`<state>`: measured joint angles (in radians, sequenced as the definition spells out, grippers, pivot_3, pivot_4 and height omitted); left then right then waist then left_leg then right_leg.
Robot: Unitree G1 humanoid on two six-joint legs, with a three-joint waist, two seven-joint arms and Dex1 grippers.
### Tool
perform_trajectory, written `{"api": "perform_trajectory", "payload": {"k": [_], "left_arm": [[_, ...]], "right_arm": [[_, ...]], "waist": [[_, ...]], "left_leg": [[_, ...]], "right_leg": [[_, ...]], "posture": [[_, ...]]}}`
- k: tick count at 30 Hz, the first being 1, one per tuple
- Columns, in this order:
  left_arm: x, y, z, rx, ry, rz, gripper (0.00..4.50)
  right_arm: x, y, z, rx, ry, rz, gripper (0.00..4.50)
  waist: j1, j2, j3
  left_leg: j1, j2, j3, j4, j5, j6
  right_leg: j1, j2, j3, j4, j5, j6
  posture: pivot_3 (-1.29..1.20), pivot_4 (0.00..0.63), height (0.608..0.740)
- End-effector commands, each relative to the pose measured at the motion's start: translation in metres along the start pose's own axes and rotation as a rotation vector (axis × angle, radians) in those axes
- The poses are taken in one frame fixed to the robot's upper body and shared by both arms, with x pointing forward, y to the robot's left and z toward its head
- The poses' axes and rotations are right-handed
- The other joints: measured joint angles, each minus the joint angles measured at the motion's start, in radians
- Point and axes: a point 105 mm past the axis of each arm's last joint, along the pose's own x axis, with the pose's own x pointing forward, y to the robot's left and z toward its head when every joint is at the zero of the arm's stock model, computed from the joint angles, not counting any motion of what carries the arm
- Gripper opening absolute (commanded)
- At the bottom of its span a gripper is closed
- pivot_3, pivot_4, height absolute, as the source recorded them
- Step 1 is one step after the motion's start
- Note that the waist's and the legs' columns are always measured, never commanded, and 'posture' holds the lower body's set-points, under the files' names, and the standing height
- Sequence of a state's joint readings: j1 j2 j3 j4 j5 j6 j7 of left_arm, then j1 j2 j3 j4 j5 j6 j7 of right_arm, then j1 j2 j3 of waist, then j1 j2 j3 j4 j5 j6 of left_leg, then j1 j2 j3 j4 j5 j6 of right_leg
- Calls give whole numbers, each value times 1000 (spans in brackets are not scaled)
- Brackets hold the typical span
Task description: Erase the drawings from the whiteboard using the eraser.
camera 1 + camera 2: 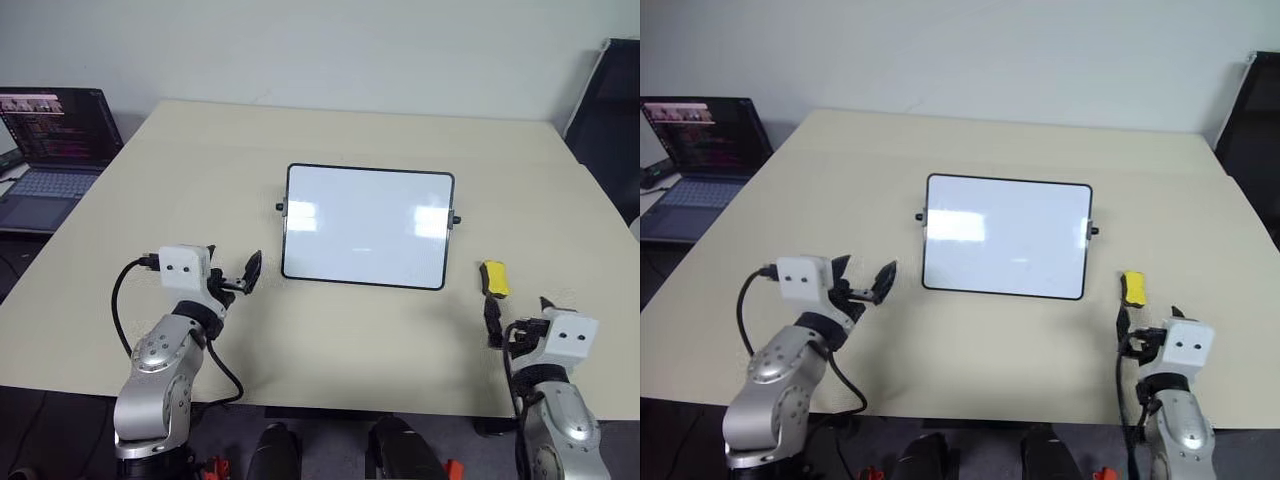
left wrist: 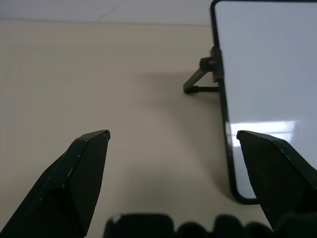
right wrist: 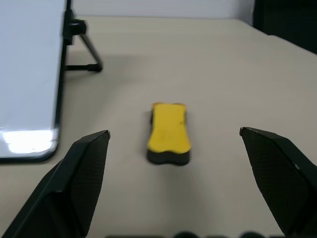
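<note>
Black fingers spread wide on both arms, nothing held, nothing touched. Right gripper at 5 o'clock, level over the table, yellow eraser lying flat just ahead of it, apart. Left gripper at 8 o'clock, empty, near the whiteboard lower-left corner. Whiteboard centre, propped on its stand, surface looks clean. Laptop at 10 o'clock, far.
</note>
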<state>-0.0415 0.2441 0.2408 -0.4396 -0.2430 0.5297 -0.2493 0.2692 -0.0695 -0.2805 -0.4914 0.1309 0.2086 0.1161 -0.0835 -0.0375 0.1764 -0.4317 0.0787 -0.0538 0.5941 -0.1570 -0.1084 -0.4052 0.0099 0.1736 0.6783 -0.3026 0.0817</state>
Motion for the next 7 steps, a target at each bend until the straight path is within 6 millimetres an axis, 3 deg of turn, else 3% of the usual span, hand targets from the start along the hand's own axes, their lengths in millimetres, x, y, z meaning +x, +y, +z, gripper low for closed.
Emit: {"api": "perform_trajectory", "payload": {"k": [1,7], "left_arm": [[-10,10,-8,0,31,48,4500],[-8,8,-16,-3,46,61,4500]], "right_arm": [[-1,0,19,2,-59,-6,4487],[-4,6,18,-21,-26,36,4487]], "waist": [[0,0,-1],[0,0,-1]], "left_leg": [[0,0,0,-1,0,0],[-2,1,0,-5,0,0]], "right_leg": [[1,0,0,0,0,0],[0,1,-1,1,-2,-1]], "posture": [[0,150,740],[0,150,740]]}}
